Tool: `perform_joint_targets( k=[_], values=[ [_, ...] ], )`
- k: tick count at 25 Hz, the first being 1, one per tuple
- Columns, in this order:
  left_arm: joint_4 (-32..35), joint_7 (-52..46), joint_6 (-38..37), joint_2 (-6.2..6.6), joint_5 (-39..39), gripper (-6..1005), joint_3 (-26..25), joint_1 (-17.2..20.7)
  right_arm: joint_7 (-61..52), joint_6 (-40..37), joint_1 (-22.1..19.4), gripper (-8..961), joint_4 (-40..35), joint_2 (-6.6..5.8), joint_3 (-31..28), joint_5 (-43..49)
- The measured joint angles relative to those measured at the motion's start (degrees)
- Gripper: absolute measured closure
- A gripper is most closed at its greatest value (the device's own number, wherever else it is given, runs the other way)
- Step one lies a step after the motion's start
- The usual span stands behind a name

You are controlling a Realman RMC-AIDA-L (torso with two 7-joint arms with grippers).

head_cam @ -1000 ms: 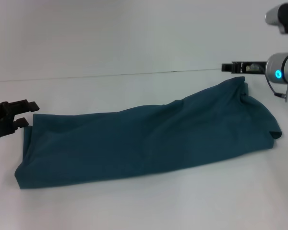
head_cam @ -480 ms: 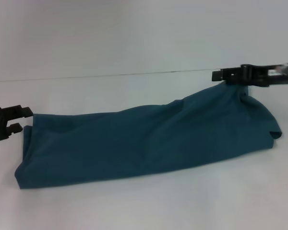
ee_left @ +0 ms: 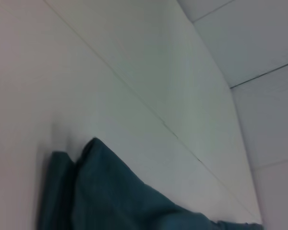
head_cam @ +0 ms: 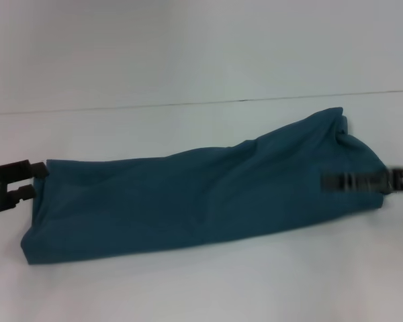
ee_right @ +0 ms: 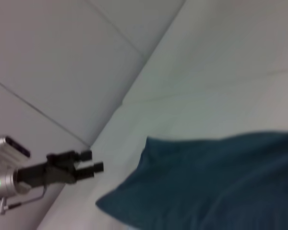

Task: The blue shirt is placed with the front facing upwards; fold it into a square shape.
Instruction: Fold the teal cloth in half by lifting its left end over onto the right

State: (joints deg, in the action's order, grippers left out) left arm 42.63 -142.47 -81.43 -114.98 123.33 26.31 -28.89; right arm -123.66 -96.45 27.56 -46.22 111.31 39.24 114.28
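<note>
The blue shirt [head_cam: 201,201] lies folded into a long band, running from the near left to the far right of the white table. No lettering shows on it. My left gripper [head_cam: 33,180] is open at the band's left end, its fingertips right at the cloth edge with nothing between them. The right wrist view shows that same left gripper [ee_right: 95,161] open beside the shirt [ee_right: 221,182]. My right gripper [head_cam: 336,181] hangs blurred over the band's right end. One corner of the shirt [ee_left: 101,191] shows in the left wrist view.
The white table [head_cam: 208,288] stretches around the shirt on all sides. A thin dark seam runs across it behind the shirt.
My right gripper has swung from behind the shirt's far right tip down to its right end. The left gripper has edged right to the cloth's left edge. The shirt has not moved.
</note>
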Motion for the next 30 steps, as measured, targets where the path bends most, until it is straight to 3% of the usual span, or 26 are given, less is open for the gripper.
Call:
perform_joint_targets(
  k=[5, 10, 17, 22, 24, 30],
  values=[
    [-2.1, 3.1, -2.5, -0.9, -1.3, 370, -1.9, 1.8, 3.3, -0.9, -3.7, 298, 0.8, 0.54, 0.0, 0.2],
    [-6.8, 4.6, 0.3, -2.42, -5.2, 371, -2.1, 2.7, 8.6, -2.9, -4.7, 298, 5.4, -0.02, 0.4, 0.2],
    [-11.5, 5.1, 7.1, -3.39, -6.5, 370, -1.8, -0.9, 10.2, -3.0, -4.7, 298, 6.7, 0.18, 0.5, 0.3],
    [-13.3, 5.0, 15.7, -6.19, -6.6, 369, -1.9, -2.9, 10.8, -2.7, -4.2, 298, 7.4, 0.52, 0.6, 0.3],
    [-13.3, 5.4, 18.4, -6.76, -6.6, 369, -1.7, -3.3, 11.0, -2.4, -4.1, 297, 8.1, 0.47, 0.6, 0.3],
    [-13.8, 6.1, 24.7, -6.65, -6.2, 369, -0.1, -3.4, 11.0, -1.6, -4.4, 297, 8.7, 0.38, 0.2, 0.3]
  ],
)
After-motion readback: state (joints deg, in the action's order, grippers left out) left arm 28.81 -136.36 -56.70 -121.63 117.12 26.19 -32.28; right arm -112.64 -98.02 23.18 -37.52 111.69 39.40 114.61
